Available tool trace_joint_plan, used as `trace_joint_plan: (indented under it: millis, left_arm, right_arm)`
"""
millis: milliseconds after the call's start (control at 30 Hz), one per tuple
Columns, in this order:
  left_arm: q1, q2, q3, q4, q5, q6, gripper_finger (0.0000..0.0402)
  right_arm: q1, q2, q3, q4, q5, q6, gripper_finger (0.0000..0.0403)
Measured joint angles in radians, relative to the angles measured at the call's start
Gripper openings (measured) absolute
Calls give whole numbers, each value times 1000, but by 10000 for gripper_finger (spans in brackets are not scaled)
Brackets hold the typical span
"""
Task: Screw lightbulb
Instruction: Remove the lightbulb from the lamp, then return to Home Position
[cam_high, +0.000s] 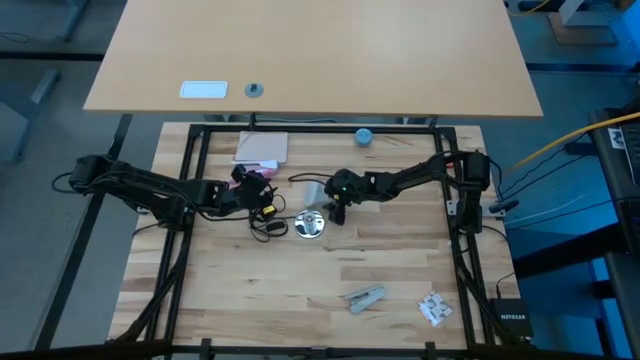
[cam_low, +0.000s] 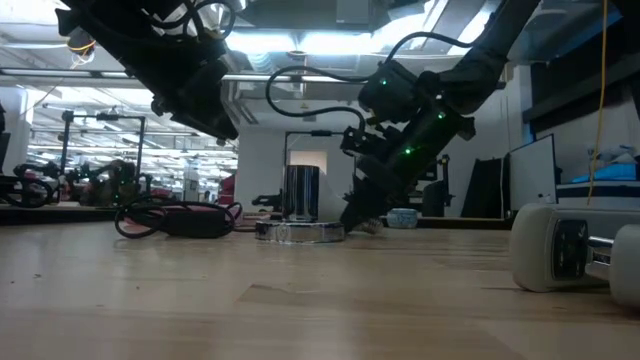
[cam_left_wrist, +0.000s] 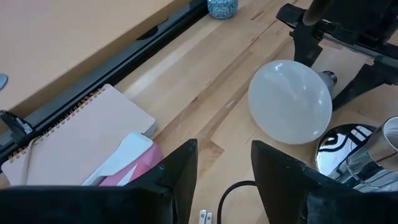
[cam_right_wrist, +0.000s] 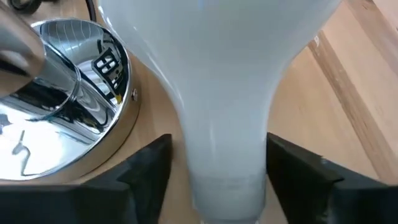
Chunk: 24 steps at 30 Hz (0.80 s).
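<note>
Lying on its side on the wooden table (cam_high: 300, 290): the lightbulb (cam_left_wrist: 290, 101), frosted white dome pointing toward the left arm, metal screw base poking out behind. Sitting just beside the shiny silver lamp base (cam_high: 309, 226), not on it. Getting flanked at the narrow neck by the right gripper (cam_right_wrist: 214, 163), a dark finger (cam_right_wrist: 149, 168) on each side. The gripper is opening, though actual contact is hard to make out. Reaching in low from the right side in the high view, green lights glowing on the wrist.

Hovering near the middle-left of the table: the left gripper (cam_left_wrist: 224, 168), fingers spread apart with nothing between them, aimed at the bulb's dome but well short of it. Trailing past it on the table, a black cord (cam_high: 265, 226).

Lying behind the left gripper, a spiral notebook (cam_left_wrist: 81, 140) with something pink and white on top. Sitting further back by the frame rail, a small blue patterned cup (cam_left_wrist: 222, 7).
</note>
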Motion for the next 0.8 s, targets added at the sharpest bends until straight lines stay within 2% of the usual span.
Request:
trace_joint_plan:
  millis: [200,333,433,600,800]
  left_arm:
    - [0,0,0,3,0,-17,143]
    - [-1,-29,2,17,1,-44,143]
    - [-1,-78,18,16,21,-16,143]
    - [-1,-199,45,11,24,47,143]
    - [-25,-386,48,-54,64,60,143]
  right_arm:
    - [0,0,1,2,-19,11,311]
    - [-2,1,27,-5,-121,-17,324]
    - [-7,-5,70,-33,-149,-56,325]
    - [-14,-65,152,-176,-82,-139,326]
    - [-13,-198,244,-503,60,-237,326]
